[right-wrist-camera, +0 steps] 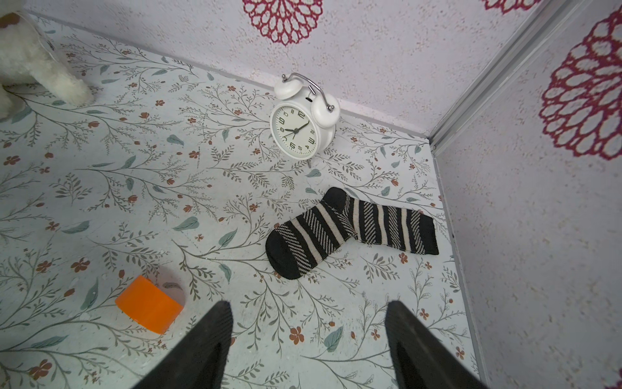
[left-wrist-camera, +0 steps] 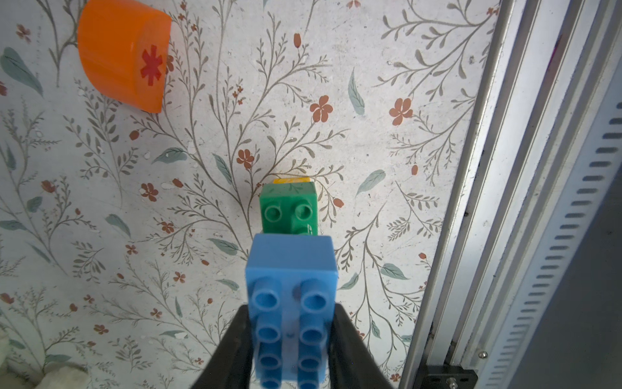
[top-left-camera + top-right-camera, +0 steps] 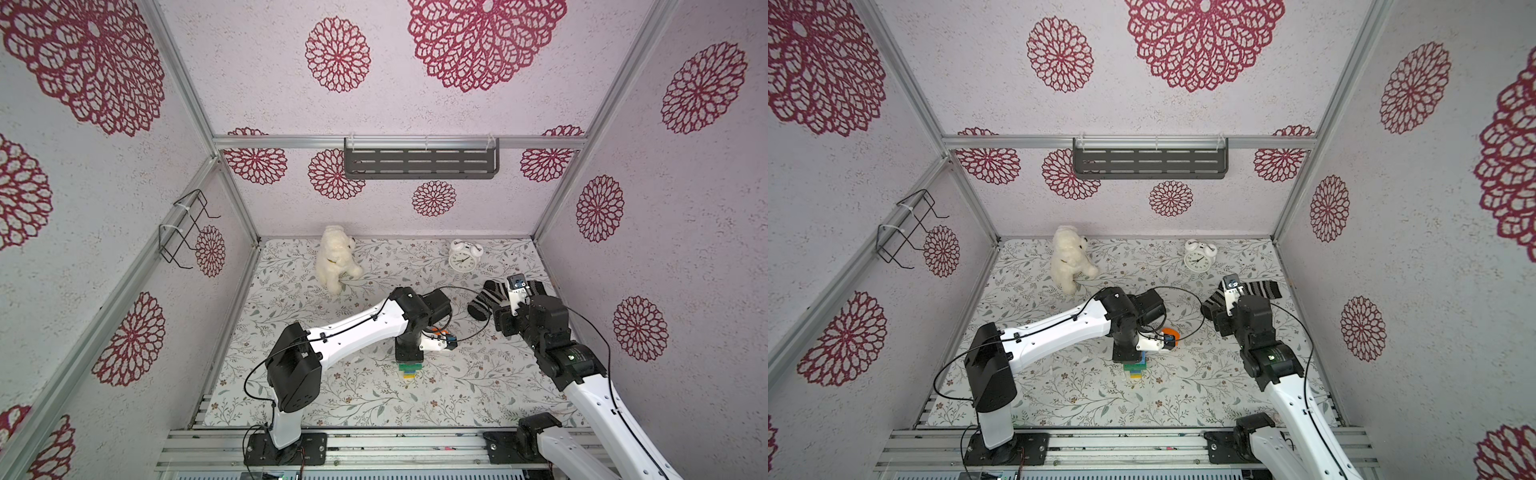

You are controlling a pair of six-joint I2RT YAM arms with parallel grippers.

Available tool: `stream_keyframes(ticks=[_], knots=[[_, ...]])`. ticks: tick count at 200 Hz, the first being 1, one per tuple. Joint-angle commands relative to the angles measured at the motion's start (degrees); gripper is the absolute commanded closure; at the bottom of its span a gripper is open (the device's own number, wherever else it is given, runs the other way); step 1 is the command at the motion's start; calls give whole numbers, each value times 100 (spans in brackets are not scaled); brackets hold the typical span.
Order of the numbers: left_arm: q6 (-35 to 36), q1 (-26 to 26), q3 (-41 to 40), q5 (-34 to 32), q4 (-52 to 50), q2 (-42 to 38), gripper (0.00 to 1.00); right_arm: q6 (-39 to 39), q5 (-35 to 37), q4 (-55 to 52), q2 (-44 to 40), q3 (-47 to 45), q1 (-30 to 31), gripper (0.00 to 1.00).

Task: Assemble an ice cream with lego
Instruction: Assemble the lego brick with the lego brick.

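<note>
My left gripper (image 2: 291, 308) is shut on a light-blue oblong brick (image 2: 291, 269), studs facing the camera. The brick hangs over a dark-green brick (image 2: 289, 210) and hides part of it; I cannot tell whether they touch. The green brick tops a short stack (image 3: 410, 371) with a blue and a yellow brick (image 2: 292, 181) below. In both top views the left gripper (image 3: 1128, 353) points down at this stack (image 3: 1136, 370). The orange half-round with a red asterisk (image 2: 124, 57) lies loose on the mat (image 3: 1170, 333), also in the right wrist view (image 1: 149, 309). My right gripper (image 1: 308, 323) is open and empty, off to the right.
A white plush dog (image 3: 336, 257) and a white alarm clock (image 3: 463, 257) stand at the back of the floral mat. A striped sock (image 1: 350, 229) lies at the right. Aluminium rails (image 3: 374, 444) run along the front edge. A dark shelf (image 3: 419, 160) and a wire rack (image 3: 187, 226) hang on the walls.
</note>
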Motion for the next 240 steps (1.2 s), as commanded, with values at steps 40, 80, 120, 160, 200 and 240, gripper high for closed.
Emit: stream_keyframes(ticks=[40, 80, 120, 160, 200, 240], knots=[[-40, -63, 112, -54, -39, 156, 79, 141, -85, 167, -89, -34, -63, 25], [-82, -58, 103, -165, 45, 232, 80, 141, -94, 167, -98, -49, -66, 25], [-189, -59, 87, -314, 186, 250, 80, 148, -119, 167, -94, -51, -72, 24], [-225, -67, 90, -282, 193, 202, 79, 141, -152, 175, -86, -66, -74, 25], [-269, -91, 79, -242, 166, 186, 79, 146, -163, 175, -82, -62, -81, 25], [-313, -120, 59, -224, 216, 192, 79, 140, -175, 175, -83, -63, -81, 25]])
